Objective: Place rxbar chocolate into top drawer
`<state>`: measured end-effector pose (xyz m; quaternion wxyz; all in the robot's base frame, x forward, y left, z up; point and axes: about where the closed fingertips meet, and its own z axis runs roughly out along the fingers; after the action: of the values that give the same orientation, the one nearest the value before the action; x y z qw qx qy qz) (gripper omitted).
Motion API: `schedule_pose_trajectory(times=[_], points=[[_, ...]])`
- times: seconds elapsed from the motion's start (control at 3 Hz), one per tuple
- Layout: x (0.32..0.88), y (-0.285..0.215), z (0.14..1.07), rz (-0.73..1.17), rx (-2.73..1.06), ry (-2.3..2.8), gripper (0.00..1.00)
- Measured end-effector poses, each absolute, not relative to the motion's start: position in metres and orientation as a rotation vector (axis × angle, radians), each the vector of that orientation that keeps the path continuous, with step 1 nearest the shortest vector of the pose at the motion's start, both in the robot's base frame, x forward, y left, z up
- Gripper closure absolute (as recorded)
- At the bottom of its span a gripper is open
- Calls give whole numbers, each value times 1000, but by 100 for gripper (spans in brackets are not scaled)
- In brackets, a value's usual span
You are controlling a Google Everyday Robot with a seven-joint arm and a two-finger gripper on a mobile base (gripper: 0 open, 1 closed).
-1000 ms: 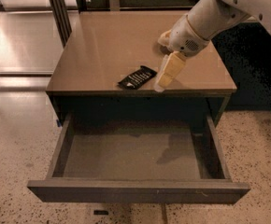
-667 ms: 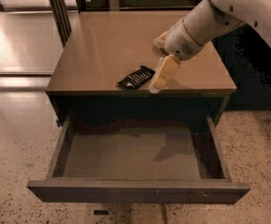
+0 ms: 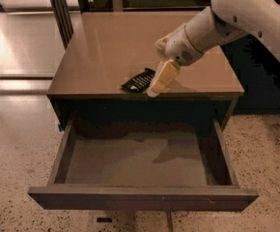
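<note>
The rxbar chocolate (image 3: 139,81), a flat black wrapper with white lettering, lies on the brown cabinet top (image 3: 111,47) near its front edge. My gripper (image 3: 154,88) reaches down from the upper right on a white arm, and its cream fingers are spread wide above the top, only the near one by the bar's right end. The top drawer (image 3: 140,197) stands pulled wide out below, with a greyish bare floor and a flat dark front panel.
The arm (image 3: 241,13) crosses the cabinet's right rear corner. A dark chair or bin (image 3: 270,76) stands to the right. Speckled floor (image 3: 14,178) surrounds the cabinet; metal legs (image 3: 60,8) rise at the back left.
My gripper has moved left and slightly down, toward the rxbar's right end. The bar and drawer have not moved.
</note>
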<state>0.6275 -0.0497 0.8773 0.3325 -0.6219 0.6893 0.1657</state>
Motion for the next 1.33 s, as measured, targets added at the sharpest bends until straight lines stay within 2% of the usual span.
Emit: schedule_pose_trajectory(times=[0.67,1.33], points=[[655,-57,835,507,-1558,1803,0],[690,-41,809,631,-1509,1787,0]])
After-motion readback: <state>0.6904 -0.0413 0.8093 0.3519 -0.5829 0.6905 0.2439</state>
